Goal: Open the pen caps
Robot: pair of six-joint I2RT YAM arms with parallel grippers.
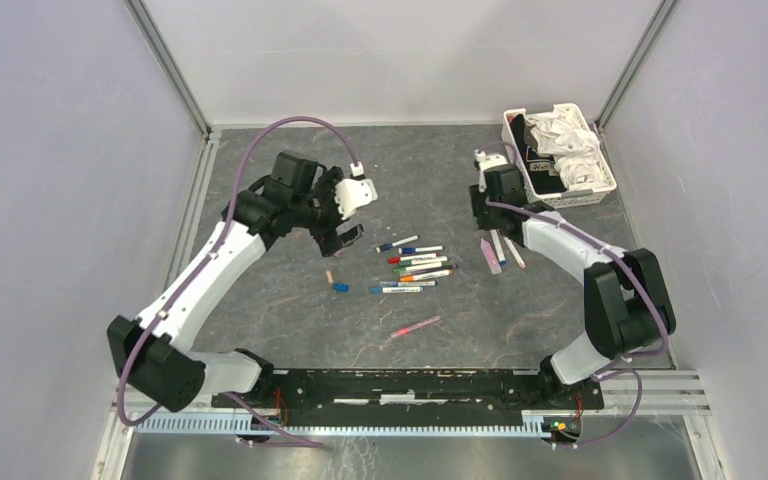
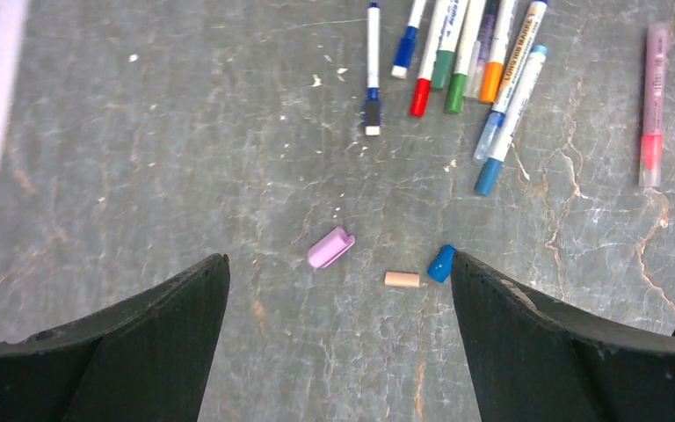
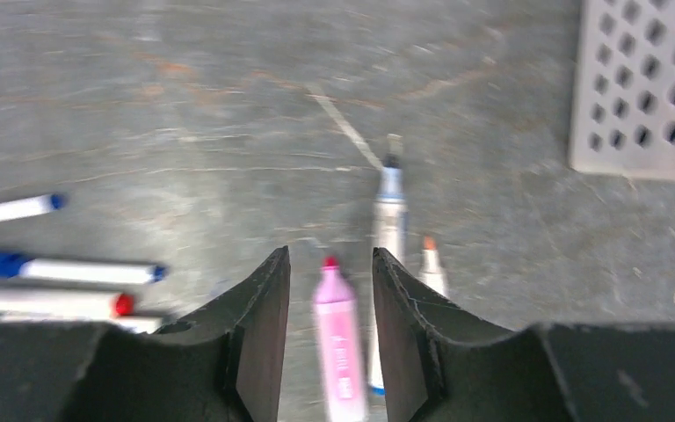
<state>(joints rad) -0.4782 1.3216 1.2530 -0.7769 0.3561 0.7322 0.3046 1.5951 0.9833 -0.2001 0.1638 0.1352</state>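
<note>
Lilac plastic, rounded and stubby, the lilac cap (image 2: 331, 247) lies on its side on the table (image 2: 185, 132), a grey sheet veined with pale cracks. Its long axis runs from lower left to upper right in the left wrist view. Just right of it the tan stub (image 2: 402, 280) lies crosswise, one end close to the blue cap (image 2: 441, 264), which slants steeply upward. All three sit untouched between the widely spread fingers of the left gripper (image 2: 339, 260). Beyond them a row of pens (image 2: 457, 53) fans out, the white barrels cut off by the top edge. Their fitted caps (image 2: 420, 97) in red, green, orange and blue point toward the camera. A pink highlighter (image 2: 653, 105) lies apart at the right. From overhead the lilac cap can just be made out.

The right gripper (image 3: 331, 255) hangs with its jaws narrowly parted. A pink marker (image 3: 341, 334) lies lengthwise in the gap, red nib bare and pointing away, a sliver of table showing on either side. This view is blurred. A perforated white basket (image 3: 642, 88) is cropped at the corner.
</note>
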